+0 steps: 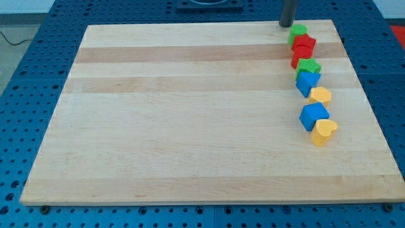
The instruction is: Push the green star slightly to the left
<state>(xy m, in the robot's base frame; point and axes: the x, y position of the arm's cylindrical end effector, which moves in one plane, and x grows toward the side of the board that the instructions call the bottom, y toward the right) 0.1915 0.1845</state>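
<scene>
Tip (286,25): bare rod, holding nothing, just at 10 o'clock of top green block (298,31). Green star (309,66), if shape read right, lower in the row, squeezed between red block (300,56) and blue block (307,82). Best to go round to its 3 o'clock, then nudge gently toward 9 o'clock, missing the neighbours.

My tip (286,25) stands at the wooden board's (190,126) top edge, just left of a green block (299,31) heading a packed column: two red blocks (304,44) (300,56), green star (309,66), blue (307,82), yellow (320,95), blue (313,116), yellow heart (325,131). Left of the column, open board.
</scene>
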